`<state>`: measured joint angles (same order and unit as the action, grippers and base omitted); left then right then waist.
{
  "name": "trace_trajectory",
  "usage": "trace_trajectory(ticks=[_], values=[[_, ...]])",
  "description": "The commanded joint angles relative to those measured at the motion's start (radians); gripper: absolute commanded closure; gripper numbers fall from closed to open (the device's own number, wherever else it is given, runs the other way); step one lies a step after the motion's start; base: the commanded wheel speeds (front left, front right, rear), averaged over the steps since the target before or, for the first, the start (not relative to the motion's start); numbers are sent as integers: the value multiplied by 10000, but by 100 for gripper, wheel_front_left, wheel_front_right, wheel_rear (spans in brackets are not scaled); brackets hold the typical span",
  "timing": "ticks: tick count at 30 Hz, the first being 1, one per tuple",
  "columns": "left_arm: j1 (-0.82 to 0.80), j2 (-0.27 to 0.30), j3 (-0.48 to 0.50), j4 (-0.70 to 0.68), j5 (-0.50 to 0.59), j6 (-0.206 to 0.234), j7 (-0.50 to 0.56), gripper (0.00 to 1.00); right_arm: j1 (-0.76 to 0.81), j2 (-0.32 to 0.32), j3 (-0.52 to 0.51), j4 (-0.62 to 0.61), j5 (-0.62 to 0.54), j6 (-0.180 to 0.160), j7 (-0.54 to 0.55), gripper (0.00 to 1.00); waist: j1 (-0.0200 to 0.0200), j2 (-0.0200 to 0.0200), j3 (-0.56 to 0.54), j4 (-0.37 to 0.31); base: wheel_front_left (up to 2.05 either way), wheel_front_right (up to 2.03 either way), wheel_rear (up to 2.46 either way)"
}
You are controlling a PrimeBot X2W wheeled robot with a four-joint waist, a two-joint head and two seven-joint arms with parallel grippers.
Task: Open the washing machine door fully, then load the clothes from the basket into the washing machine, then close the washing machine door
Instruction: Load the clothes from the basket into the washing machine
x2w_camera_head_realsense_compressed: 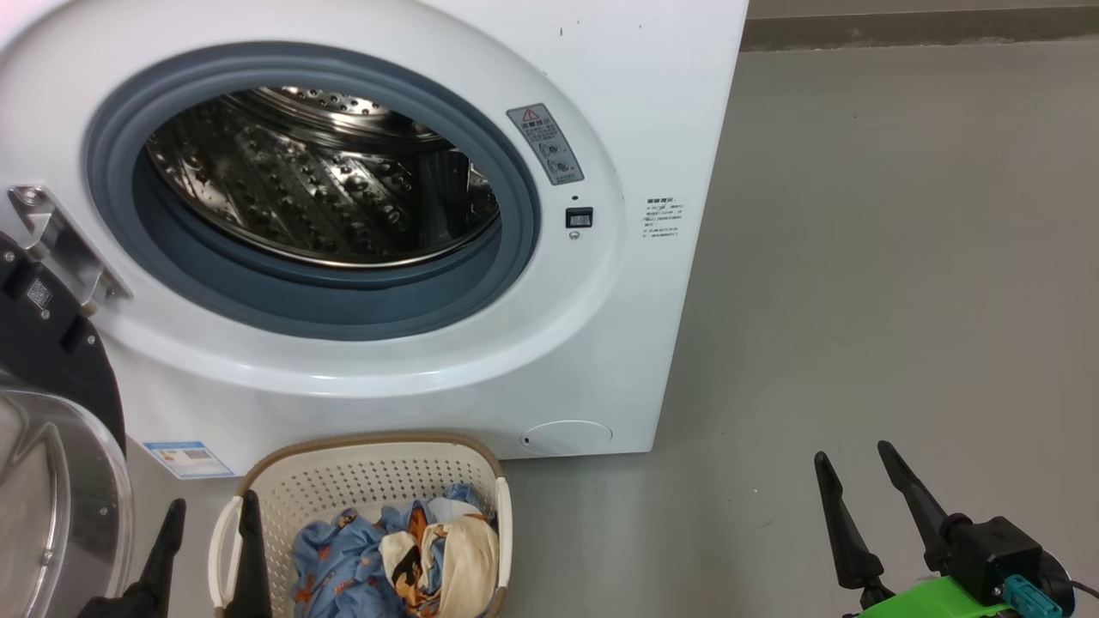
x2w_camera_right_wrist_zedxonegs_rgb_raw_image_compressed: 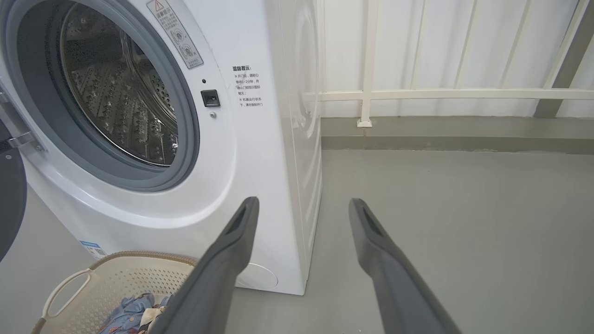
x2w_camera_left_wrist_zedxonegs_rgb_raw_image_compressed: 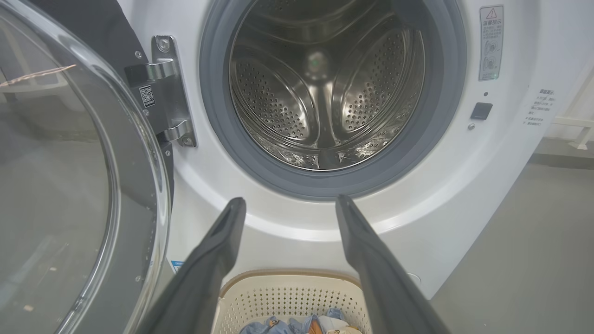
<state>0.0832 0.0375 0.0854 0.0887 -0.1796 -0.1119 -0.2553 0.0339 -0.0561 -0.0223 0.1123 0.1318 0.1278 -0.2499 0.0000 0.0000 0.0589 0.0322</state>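
**While the door stands open, the laundry waits in the basket**

Since the washing machine door (x2w_camera_head_realsense_compressed: 51,463) hangs swung out at the lower left of the head view, clear of the opening, I judge the first step done. The washing machine (x2w_camera_head_realsense_compressed: 627,103) shows its whole grey gasket and steel drum (x2w_camera_head_realsense_compressed: 318,180) in the upper left. The basket (x2w_camera_head_realsense_compressed: 369,440) sits on the floor (x2w_camera_head_realsense_compressed: 859,257) at the bottom centre, just in front of the machine and below the opening, so a lift from it goes a short way up and in. The clothes (x2w_camera_head_realsense_compressed: 403,558) lie bunched inside it, blue print with a cream piece on top.

My left gripper (x2w_camera_head_realsense_compressed: 213,511) hovers at the basket's left rim, fingers spread wide and empty, well placed to reach down. My right gripper (x2w_camera_head_realsense_compressed: 853,455), equally wide and empty, hangs at the lower right over the floor, well apart from the basket. Loading comes next, I judge, and loose fabric may trail over the rim.
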Motion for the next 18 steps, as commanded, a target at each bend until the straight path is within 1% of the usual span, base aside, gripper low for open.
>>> trace_trajectory(ticks=[1,18], values=[[-247,127,279,-213,48,-34,-65,0,-383,-26,238,-213,14,29,-118,0,0,0,2,4,0,0,0],[-276,127,-7,-135,-37,-50,-65,0,-478,-2,218,-187,5,29,-118,0,0,0,251,68,0,0,0]])
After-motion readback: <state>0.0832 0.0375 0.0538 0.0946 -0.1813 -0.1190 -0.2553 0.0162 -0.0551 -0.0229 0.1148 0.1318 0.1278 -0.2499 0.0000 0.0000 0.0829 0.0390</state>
